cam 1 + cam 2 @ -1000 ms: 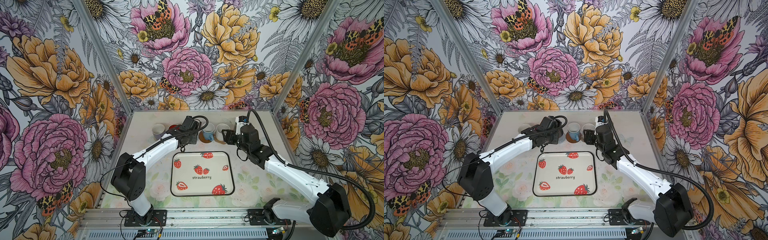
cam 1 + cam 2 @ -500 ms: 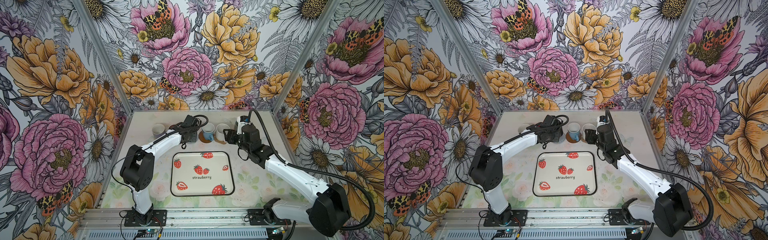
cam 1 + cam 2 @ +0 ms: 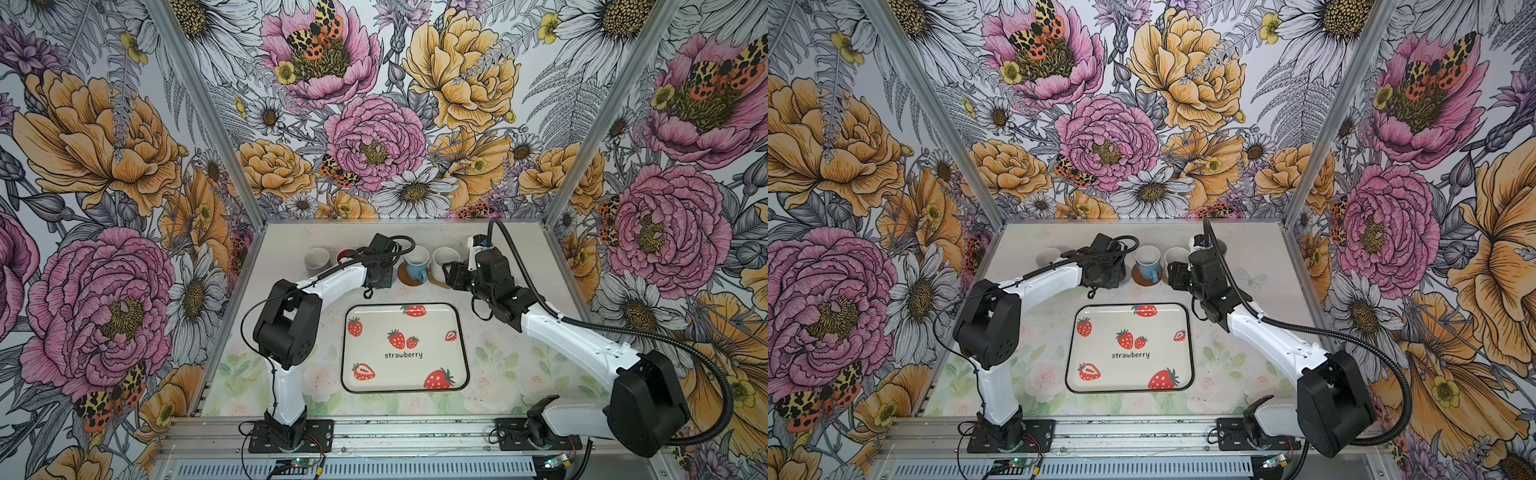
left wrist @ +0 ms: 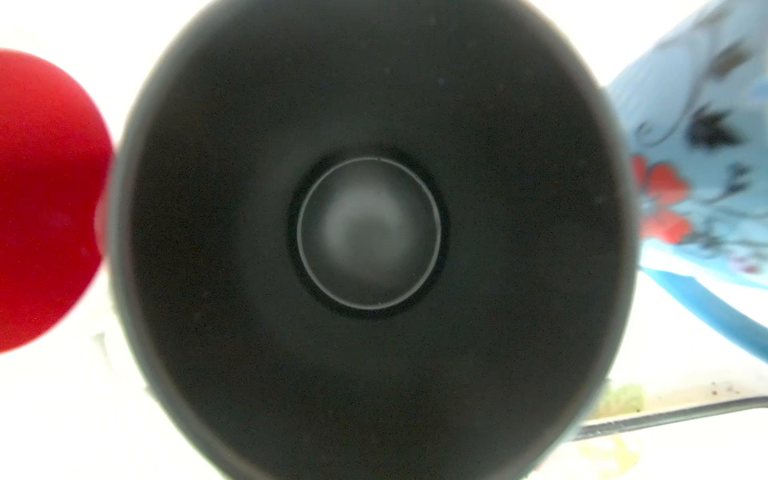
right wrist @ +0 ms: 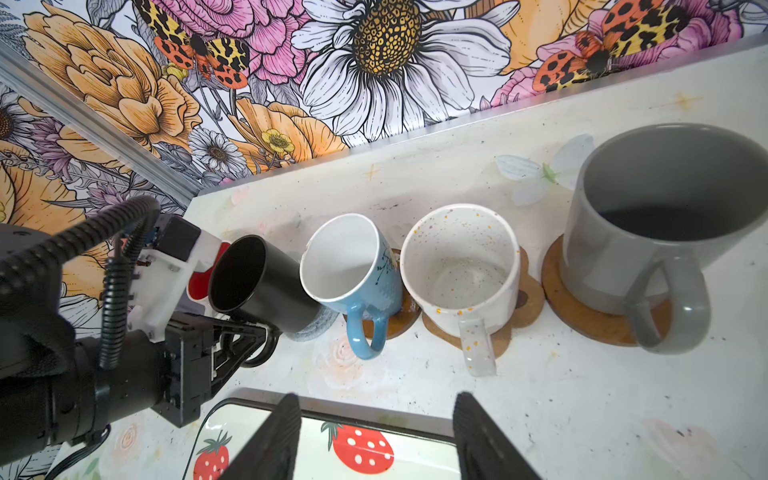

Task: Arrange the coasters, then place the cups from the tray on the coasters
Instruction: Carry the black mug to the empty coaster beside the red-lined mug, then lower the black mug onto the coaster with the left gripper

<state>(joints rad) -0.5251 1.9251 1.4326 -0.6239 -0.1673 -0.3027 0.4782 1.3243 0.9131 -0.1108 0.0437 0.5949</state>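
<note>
cups line the far part of the worktop (image 5: pixel 582 395), beyond both pincers. left pincer (image 5: pixel 243 340) is closed narrowly on the handle of the black cup (image 5: pixel 249 278), which rests on the grey spiral coaster (image 5: pixel 318 328); its wrist camera looks straight down into that cup. to this pincer's left, touching or nearly touching the black cup, is the red-inside cup (image 4: pixel 41 199), and past it the lilac cup (image 3: pixel 316 259); what lies under these two cannot be told. on the pincer's right the light blue cup (image 5: pixel 353 274) stands on a brown disc coaster (image 5: pixel 401 326), just beside the black cup. right pincer (image 5: pixel 377 399) hangs with its jaws wide apart and nothing between them, above the far rim of the tray (image 3: pixel 436 353). straight ahead of it is the speckled white cup (image 5: pixel 461 266) on the paw-shaped coaster (image 5: pixel 530 299), handle turned toward the pincer. further off to its right the tall grey cup (image 5: pixel 648 232) sits on a second brown disc (image 5: pixel 582 318). the tray lies behind both pincers, toward the arm bases, apart from the row of cups.
</note>
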